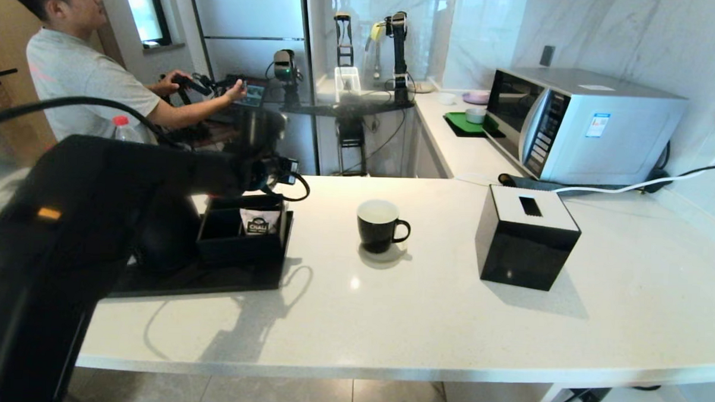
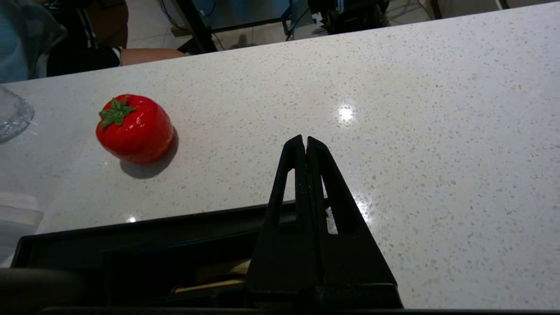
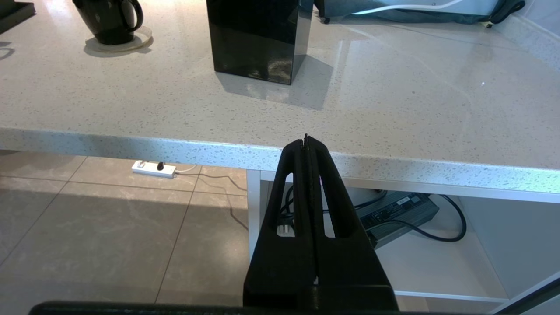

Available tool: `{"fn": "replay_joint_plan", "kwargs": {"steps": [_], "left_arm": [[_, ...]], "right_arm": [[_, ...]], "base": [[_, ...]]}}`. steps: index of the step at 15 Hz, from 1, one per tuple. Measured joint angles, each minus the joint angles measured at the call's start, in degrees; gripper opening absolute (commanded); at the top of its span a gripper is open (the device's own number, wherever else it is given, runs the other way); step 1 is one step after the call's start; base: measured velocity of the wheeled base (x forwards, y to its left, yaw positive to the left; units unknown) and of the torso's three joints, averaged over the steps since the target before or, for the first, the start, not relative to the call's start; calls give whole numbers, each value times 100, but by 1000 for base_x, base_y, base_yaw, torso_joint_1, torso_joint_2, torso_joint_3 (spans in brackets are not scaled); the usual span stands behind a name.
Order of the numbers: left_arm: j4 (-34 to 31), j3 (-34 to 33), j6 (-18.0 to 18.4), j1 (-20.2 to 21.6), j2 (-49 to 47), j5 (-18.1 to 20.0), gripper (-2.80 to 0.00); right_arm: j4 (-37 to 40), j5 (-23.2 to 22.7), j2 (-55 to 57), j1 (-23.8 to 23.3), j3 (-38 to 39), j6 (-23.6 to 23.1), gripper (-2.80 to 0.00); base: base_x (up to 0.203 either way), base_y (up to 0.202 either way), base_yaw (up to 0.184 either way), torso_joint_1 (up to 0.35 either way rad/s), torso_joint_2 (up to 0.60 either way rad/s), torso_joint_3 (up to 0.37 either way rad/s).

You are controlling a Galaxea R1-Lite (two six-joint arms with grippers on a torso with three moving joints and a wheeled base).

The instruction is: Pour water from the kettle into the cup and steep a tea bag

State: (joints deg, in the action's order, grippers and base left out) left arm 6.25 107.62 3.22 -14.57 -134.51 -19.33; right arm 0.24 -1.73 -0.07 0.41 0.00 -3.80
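While the left gripper (image 2: pixel 305 144) hangs pinched together, holding nothing, over the black tray (image 1: pixel 212 279) with its box of CHALI sachets (image 1: pixel 260 221), the cup (image 1: pixel 380 225) sits just right of that tray on a coaster. The right gripper (image 3: pixel 306 142) is parked low off the counter, fingers together too. Honestly can't make out the kettle behind that arm, so a blind reach could knock the box over.
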Motion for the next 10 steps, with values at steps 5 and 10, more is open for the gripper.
{"fn": "replay_joint_plan", "kwargs": {"steps": [5, 10], "left_arm": [[2, -378, -30, -45, 587, -173, -280], [2, -969, -39, -262, 1301, -134, -280]], "right_arm": [[2, 2, 0, 0, 0, 0, -280], [2, 2, 0, 0, 0, 1, -280]], "base": [[0, 0, 0, 0, 0, 0], [0, 0, 0, 0, 0, 0]]}}
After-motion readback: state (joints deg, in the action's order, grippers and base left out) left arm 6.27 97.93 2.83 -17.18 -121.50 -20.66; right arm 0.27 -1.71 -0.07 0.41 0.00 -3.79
